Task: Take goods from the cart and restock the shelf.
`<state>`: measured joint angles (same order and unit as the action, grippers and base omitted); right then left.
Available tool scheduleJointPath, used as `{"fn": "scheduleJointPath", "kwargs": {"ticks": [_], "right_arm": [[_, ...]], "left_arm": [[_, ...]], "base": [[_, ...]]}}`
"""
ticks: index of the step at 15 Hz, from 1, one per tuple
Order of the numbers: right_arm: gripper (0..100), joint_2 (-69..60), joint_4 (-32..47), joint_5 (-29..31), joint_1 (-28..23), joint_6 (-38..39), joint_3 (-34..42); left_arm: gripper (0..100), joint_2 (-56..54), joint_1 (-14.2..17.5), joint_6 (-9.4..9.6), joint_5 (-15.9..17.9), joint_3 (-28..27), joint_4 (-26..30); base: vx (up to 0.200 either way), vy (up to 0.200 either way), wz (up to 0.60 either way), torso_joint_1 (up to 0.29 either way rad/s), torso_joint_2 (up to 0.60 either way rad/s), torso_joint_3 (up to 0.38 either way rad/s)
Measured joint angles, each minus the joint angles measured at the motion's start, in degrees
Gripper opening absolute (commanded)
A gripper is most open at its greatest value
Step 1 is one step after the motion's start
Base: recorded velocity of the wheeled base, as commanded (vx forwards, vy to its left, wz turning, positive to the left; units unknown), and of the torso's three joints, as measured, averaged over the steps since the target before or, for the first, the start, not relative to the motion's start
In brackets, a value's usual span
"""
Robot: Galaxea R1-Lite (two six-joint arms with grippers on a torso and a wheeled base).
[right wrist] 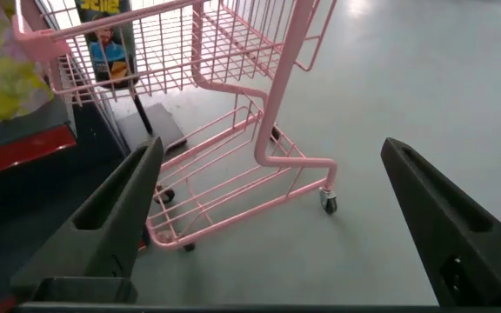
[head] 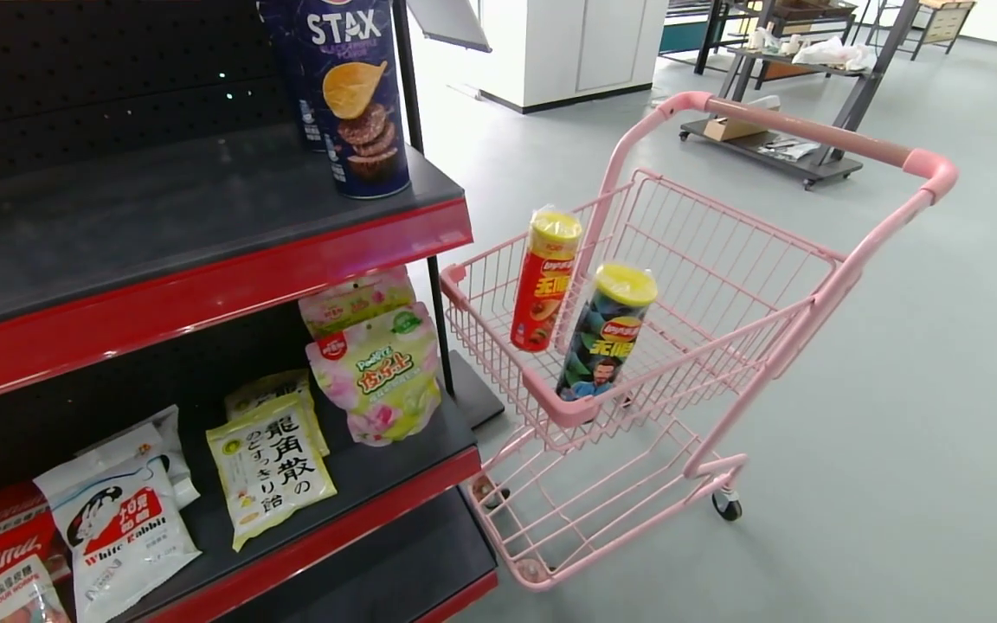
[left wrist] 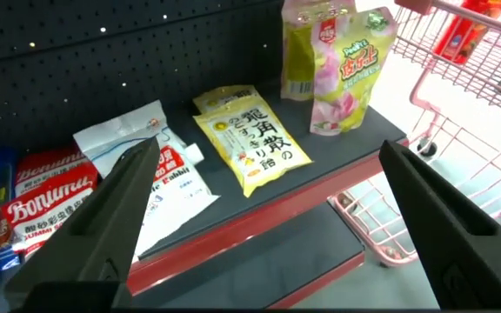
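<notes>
My left pincer (left wrist: 268, 148), fingers apart, hangs near the shelf (head: 161, 216). My right pincer (right wrist: 272, 143), likewise apart, hangs near the cart (head: 810, 134), which holds a red can (head: 543, 281) and a dark can (head: 607, 333).

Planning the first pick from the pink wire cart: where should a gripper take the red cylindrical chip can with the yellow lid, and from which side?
Probably its upper body, just below the yellow lid, coming down from above. The red cylindrical chip can stands slightly tilted, lid up, and the walls of the pink wire cart fence its sides.

left gripper (left wrist: 270, 146): matte black, wedge-shaped | right gripper (right wrist: 272, 143): matte black, wedge-shaped
</notes>
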<state>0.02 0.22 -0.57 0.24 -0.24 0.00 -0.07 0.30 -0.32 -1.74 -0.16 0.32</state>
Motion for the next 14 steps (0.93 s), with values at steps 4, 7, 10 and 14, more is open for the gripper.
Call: {"fn": "scheduleJointPath", "kwargs": {"ticks": [4,7,10,14], "right_arm": [[100,1.27,0.1,-1.58,0.49,-2.54,-1.07],[100,10.39,-0.22,-5.17,1.76,0.46,-10.85],[100,31.98,-3.47,-8.05,3.97,3.13,-24.55],[100,64.61,-15.85,-12.04,8.77,5.33,-38.58]], "left_arm": [[100,0.0,0.05,0.0,0.0,-0.02,0.0],[100,0.0,0.0,0.0,-0.02,-0.02,0.01],[100,0.0,0.02,-0.01,0.0,0.0,0.01],[100,0.0,0.0,-0.01,-0.04,0.0,0.04]], "base": [[0.0,0.0,0.0,0.0,0.0,0.0],[0.0,0.0,0.0,0.0,0.0,0.0],[0.0,0.0,0.0,0.0,0.0,0.0],[0.0,0.0,0.0,0.0,0.0,0.0]]}}
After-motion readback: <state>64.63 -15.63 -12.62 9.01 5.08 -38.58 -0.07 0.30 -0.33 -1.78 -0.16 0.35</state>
